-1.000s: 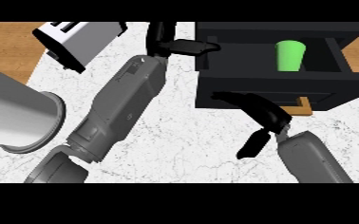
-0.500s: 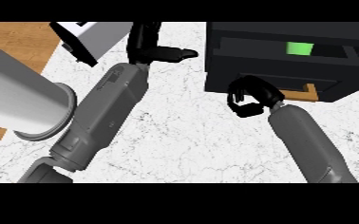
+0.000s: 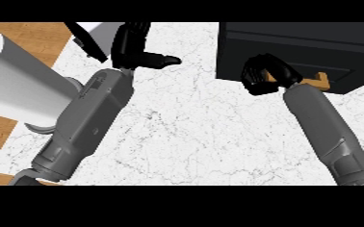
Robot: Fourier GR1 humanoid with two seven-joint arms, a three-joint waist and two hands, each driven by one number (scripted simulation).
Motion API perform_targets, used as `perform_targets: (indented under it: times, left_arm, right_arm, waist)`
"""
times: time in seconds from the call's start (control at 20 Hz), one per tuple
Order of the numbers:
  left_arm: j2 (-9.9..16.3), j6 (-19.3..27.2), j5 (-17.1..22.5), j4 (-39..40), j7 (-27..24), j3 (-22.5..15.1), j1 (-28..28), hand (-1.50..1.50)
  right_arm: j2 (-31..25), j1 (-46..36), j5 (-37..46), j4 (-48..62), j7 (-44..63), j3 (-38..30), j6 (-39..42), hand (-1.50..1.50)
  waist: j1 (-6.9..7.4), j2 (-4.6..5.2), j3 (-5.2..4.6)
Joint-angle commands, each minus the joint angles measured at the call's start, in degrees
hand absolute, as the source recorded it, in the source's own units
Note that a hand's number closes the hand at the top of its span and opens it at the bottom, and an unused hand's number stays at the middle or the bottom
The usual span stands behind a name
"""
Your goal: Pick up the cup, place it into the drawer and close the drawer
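While the drawer now shows no open cavity, the moment reads as follows:

Drawer (image 3: 284,43): a second ago it stood open with its inside on show; half a second ago it was partly pushed in; now only a flat dark front and top show at the upper right of the marble counter (image 3: 185,125); I judge it closed or very nearly so.

Cup: earlier a green cup lay in the open drawer; now it is nowhere in view; I judge it is inside, hidden behind the drawer's front, though that cannot be seen.

Right hand (image 3: 266,74): fingers curled into a loose fist, pinching nothing that I can see; it sits against the drawer's front at its lower edge, just beside the tan handle (image 3: 320,81); it has travelled forward with the front as the drawer went in.

Left hand (image 3: 135,50): fingers relaxed and held upward, thumb jutting to the right; it holds nothing and hovers above the counter, well apart from the drawer; it looks idle.

Grey cylinder (image 3: 28,91): stands at the left edge, beside the left forearm; it has no part in the job.

Meaning for the task: picking and placing look done; the closing push looks finished or almost finished; what remains, in my judgement, is at most a last nudge and drawing the right hand away.
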Motion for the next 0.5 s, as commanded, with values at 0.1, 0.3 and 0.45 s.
perform_targets:
  times: [0.1,0.3,0.45]
  left_arm:
    - [0.81,-1.96,-0.14,-2.18,0.45,-0.90,2.67,-1.50]
    - [1.92,-3.26,0.02,-2.89,0.86,-0.94,3.62,-1.50]
    - [2.59,-4.38,0.19,-3.31,1.16,-0.89,3.50,-1.50]
  right_arm:
    - [-5.53,-9.45,-2.32,4.53,2.64,-6.24,-1.72,1.50]
    - [-6.52,-9.12,-3.39,3.97,2.70,-6.92,-0.65,1.50]
    - [-8.44,-10.03,-4.69,2.56,3.04,-7.65,2.13,1.50]
  waist:
    - [2.32,0.83,-0.22]
    - [2.89,1.07,-0.23]
    - [3.62,1.29,-0.29]
